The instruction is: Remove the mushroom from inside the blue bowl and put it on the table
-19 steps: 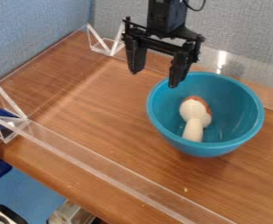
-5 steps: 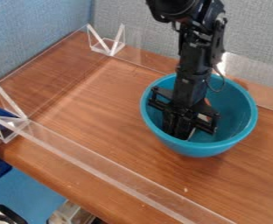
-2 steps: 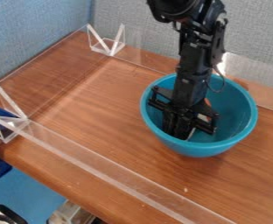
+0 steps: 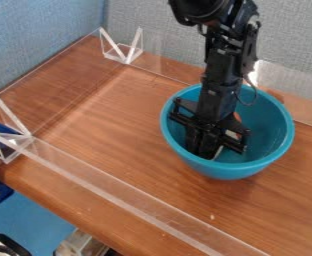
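The mushroom (image 4: 223, 153) lies mostly hidden inside the blue bowl (image 4: 268, 140).

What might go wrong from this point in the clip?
The gripper is down inside the blue bowl, close to its wall, so lifting could catch the rim and drag the bowl. The fingers largely hide the mushroom, so the grip cannot be confirmed; it might slip out on the way up.
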Robot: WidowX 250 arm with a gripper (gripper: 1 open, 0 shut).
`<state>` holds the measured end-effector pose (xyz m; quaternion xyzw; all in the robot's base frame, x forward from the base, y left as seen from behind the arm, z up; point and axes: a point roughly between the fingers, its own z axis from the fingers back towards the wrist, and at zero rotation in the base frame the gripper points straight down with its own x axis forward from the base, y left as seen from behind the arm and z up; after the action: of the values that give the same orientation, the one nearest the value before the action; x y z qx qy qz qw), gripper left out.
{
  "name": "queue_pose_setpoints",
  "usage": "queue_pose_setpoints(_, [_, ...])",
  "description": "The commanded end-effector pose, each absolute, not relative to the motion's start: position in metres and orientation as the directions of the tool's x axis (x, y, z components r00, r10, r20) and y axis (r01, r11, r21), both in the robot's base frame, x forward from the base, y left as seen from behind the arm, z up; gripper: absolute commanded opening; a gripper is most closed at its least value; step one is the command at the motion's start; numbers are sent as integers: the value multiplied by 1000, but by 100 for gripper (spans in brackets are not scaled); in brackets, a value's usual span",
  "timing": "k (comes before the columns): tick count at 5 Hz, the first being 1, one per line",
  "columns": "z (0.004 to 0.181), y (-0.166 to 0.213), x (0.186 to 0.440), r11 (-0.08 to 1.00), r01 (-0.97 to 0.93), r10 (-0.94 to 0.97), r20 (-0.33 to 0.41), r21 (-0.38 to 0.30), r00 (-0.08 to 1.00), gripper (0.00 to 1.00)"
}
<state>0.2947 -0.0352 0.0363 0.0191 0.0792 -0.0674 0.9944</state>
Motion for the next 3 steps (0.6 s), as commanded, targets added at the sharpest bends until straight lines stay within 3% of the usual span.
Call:
queue_pose_setpoints(1, [44,-33,303,989,141,-135,-119,37,984,0])
queue_pose_setpoints(3, [51,-32,303,987,153,-148,-103,44,984,0])
